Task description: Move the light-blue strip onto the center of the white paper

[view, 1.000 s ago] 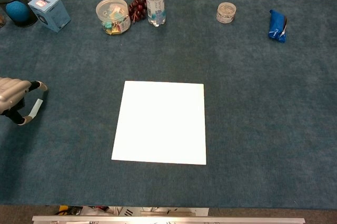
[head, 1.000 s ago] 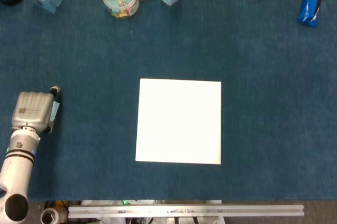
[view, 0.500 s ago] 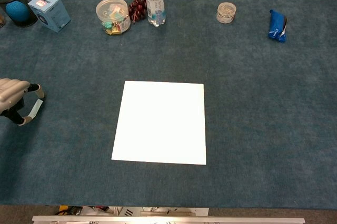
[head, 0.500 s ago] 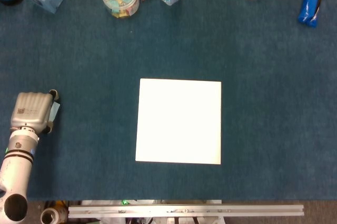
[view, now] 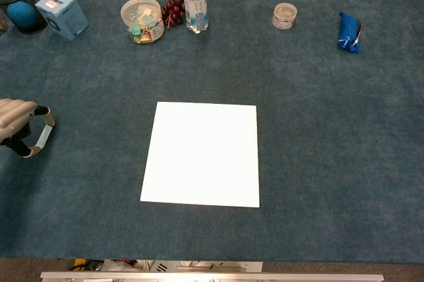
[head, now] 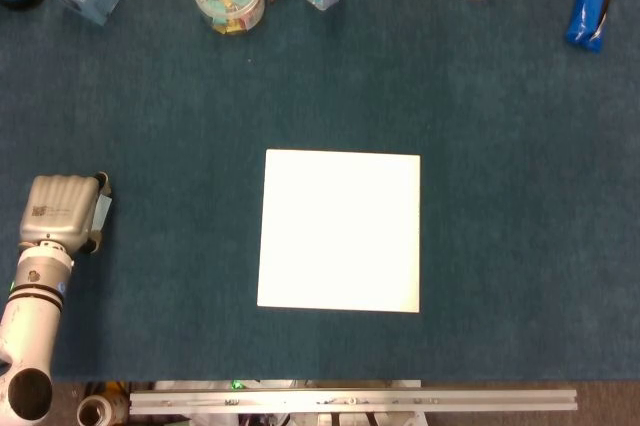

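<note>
The white paper (head: 340,230) (view: 202,154) lies flat in the middle of the blue cloth. My left hand (head: 60,211) (view: 16,123) is at the far left edge, well left of the paper. It pinches the light-blue strip (head: 103,212) (view: 44,136) between its thumb and a finger; only a thin sliver of the strip shows past the knuckles in the head view. The strip sits close to the cloth, and I cannot tell whether it is lifted. My right hand is in neither view.
Along the far edge stand a light-blue box (view: 61,14), a tub of clips (view: 142,19), dark grapes (view: 173,6), a water bottle (view: 195,0), a small jar (view: 285,16) and a blue packet (view: 348,32). A black mesh cup with a blue ball (view: 20,9) is at the far left corner.
A left finger has drawn in toward the thumb, closing on the strip. The hand has shifted slightly toward the left edge. The paper has not moved.
</note>
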`<action>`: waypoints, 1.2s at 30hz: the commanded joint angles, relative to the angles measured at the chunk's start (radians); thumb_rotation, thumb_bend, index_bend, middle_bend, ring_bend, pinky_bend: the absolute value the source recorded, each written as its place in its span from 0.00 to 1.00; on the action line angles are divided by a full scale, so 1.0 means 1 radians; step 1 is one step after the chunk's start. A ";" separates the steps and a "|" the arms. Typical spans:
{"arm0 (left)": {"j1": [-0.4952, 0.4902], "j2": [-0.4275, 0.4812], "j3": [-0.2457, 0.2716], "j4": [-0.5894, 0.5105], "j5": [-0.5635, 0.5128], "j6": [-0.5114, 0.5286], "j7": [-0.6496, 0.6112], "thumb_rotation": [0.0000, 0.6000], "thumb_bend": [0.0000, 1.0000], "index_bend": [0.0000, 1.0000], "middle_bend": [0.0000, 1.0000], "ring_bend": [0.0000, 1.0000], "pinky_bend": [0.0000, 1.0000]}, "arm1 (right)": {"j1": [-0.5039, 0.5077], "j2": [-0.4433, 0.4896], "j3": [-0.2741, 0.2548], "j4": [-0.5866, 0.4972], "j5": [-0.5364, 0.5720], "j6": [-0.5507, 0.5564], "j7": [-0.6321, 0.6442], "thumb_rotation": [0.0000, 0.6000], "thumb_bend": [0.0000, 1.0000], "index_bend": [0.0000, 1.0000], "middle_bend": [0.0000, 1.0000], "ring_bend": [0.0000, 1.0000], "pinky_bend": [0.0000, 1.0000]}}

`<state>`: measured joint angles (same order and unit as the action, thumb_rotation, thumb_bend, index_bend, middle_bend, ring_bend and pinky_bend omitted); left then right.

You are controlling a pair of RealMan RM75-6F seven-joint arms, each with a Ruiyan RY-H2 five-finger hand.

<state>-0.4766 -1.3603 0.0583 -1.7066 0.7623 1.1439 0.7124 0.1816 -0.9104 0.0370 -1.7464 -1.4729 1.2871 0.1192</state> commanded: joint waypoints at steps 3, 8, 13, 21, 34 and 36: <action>0.003 0.001 -0.001 -0.002 0.002 0.003 -0.005 1.00 0.27 0.33 1.00 1.00 1.00 | 0.000 0.000 0.001 -0.001 0.002 -0.001 -0.002 1.00 0.12 0.10 0.37 0.26 0.27; 0.007 -0.001 -0.002 -0.001 0.005 0.006 -0.012 1.00 0.27 0.35 1.00 1.00 1.00 | 0.000 0.000 0.002 -0.002 0.005 0.000 -0.004 1.00 0.12 0.10 0.37 0.26 0.28; 0.011 0.000 -0.005 -0.001 0.003 0.007 -0.020 1.00 0.27 0.35 1.00 1.00 1.00 | 0.000 0.002 0.002 -0.005 0.007 -0.002 -0.006 1.00 0.12 0.10 0.37 0.26 0.28; 0.021 0.000 -0.006 0.000 0.009 0.011 -0.038 1.00 0.27 0.36 1.00 1.00 1.00 | -0.001 0.002 0.002 -0.007 0.008 -0.003 -0.007 1.00 0.13 0.10 0.37 0.26 0.28; 0.034 -0.001 -0.013 0.004 0.046 0.025 -0.064 1.00 0.27 0.42 1.00 1.00 1.00 | -0.003 0.002 0.005 -0.010 0.013 0.000 -0.008 1.00 0.12 0.10 0.37 0.26 0.29; 0.036 -0.002 -0.014 0.007 0.050 0.028 -0.065 1.00 0.27 0.43 1.00 1.00 1.00 | -0.003 0.002 0.006 -0.011 0.014 0.000 -0.009 1.00 0.12 0.10 0.38 0.26 0.30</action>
<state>-0.4409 -1.3619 0.0449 -1.6999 0.8126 1.1720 0.6477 0.1786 -0.9080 0.0425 -1.7571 -1.4593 1.2877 0.1103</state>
